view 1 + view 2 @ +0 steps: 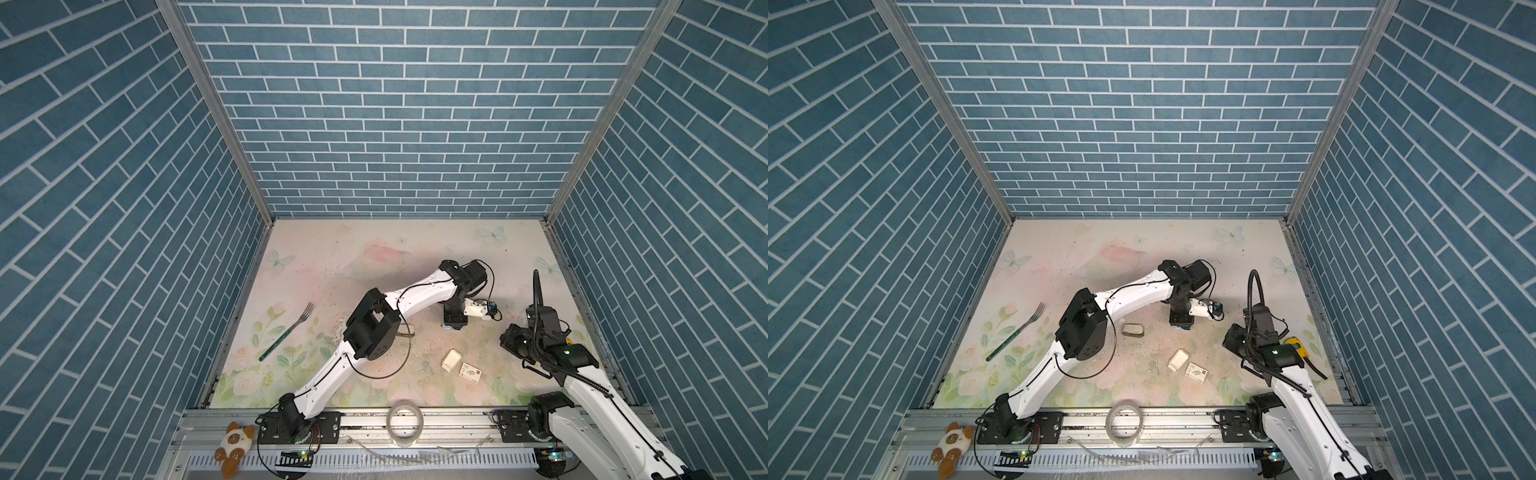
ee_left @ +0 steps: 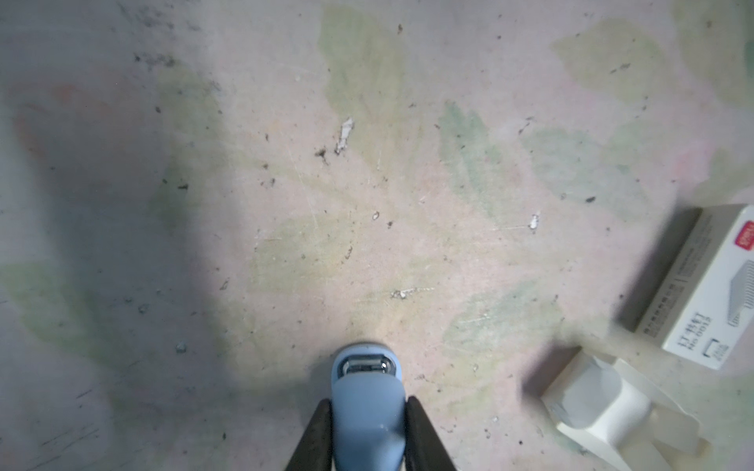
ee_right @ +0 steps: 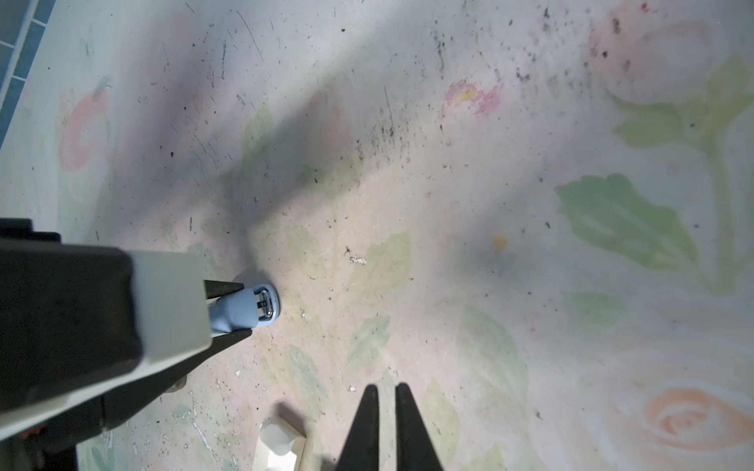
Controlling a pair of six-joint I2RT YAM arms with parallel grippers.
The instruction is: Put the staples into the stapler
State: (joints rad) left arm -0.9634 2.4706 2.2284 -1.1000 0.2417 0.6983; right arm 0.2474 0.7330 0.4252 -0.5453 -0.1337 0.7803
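Note:
A light blue stapler [image 2: 367, 432] is clamped between the black fingers of my left gripper [image 2: 368, 401], which is shut on its sides. The stapler's metal-mouthed end [image 3: 265, 304] points down at the floral mat, right-centre in both top views [image 1: 452, 328]. The staples box [image 1: 471, 369], white with grey print and a red corner mark, lies flat nearer the front [image 2: 710, 293]. Its plain white inner tray [image 1: 451, 359] lies just beside it [image 2: 599, 407]. My right gripper [image 3: 385, 387] hovers over the mat near the tray [image 3: 281, 442], shut, with nothing between its fingers.
A green-handled fork [image 1: 286, 332] lies on the left of the mat. A small flat tin [image 1: 1133, 330] sits by the left arm's elbow. A tape roll [image 1: 404, 422] and a plush toy [image 1: 235, 440] rest on the front rail. Blue brick walls enclose the mat.

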